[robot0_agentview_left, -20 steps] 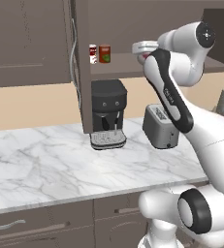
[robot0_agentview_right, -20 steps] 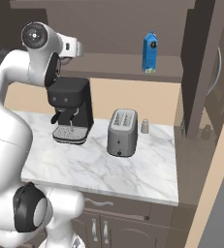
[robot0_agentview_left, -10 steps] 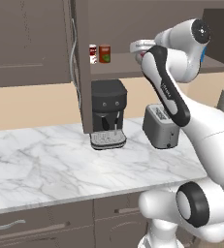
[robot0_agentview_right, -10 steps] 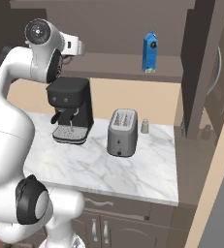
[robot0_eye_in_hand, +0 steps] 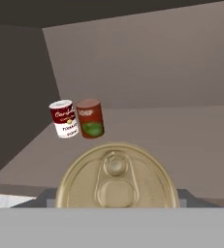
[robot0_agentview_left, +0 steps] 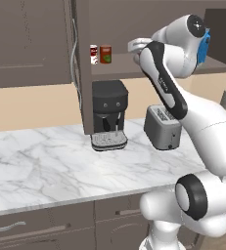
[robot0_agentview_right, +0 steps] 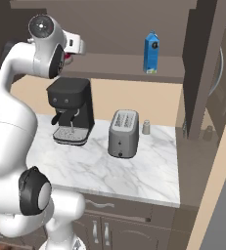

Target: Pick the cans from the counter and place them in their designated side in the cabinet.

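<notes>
The arm is raised high, and the hand (robot0_agentview_left: 136, 46) is at the level of the cabinet shelf (robot0_agentview_left: 148, 72), at its front edge. In the hand view a can with a gold pull-tab lid (robot0_eye_in_hand: 116, 178) sits right in front of the camera, between the finger tips, so the hand seems clamped on this can; the fingers themselves are hidden by it and I cannot see the contact.

Two other cans already stand on the shelf, at the far left end near the dark cabinet wall. The red and white can (robot0_eye_in_hand: 64, 118) is on the left, and the dark red-brown can with a green patch (robot0_eye_in_hand: 90, 118) is just beside it on the right, almost touching. Both are upright. In the left base view this same pair (robot0_agentview_left: 101, 54) stands above the black coffee machine (robot0_agentview_left: 109, 114).

On the white marble tabletop (robot0_agentview_left: 46, 171) the coffee machine and a grey toaster (robot0_agentview_right: 123, 133) stand apart from each other. A blue carton (robot0_agentview_right: 151, 52) stands upright on the shelf, well to the right of the hand
</notes>
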Available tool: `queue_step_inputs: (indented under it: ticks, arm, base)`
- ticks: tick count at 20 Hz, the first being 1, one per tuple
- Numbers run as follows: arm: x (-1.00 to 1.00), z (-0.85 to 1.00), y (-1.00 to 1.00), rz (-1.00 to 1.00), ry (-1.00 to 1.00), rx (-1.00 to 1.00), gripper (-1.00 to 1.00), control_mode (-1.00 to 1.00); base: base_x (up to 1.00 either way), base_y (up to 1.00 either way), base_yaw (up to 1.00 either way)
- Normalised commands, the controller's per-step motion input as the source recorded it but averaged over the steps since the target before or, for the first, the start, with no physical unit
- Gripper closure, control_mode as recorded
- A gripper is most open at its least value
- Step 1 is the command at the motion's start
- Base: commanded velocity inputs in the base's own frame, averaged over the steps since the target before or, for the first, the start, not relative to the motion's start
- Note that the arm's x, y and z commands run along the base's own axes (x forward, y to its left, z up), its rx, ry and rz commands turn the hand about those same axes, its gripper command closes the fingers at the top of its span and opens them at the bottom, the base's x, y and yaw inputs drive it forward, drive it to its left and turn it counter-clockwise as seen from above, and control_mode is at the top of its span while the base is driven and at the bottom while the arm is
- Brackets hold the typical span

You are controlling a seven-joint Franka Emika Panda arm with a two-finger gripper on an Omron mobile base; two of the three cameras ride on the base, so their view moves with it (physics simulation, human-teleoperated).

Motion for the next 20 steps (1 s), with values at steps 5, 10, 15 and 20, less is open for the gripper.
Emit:
queue_step_inputs:
  ticks: [5, 10, 15, 20]
  arm:
    - [0.12, 0.0, 0.07, 0.01, 0.03, 0.0, 1.0, -1.0]
    - [0.07, -0.08, 0.02, 0.01, 0.01, 0.0, 1.0, -1.0]
    - [0.05, -0.17, 0.0, 0.01, 0.0, 0.0, 1.0, -1.0]
    - [0.03, -0.15, 0.0, 0.01, 0.0, 0.0, 1.0, -1.0]
  base:
    - [0.0, 0.0, 0.0]
    - [0.0, 0.0, 0.0]
    - [0.0, 0.0, 0.0]
    - [0.0, 0.0, 0.0]
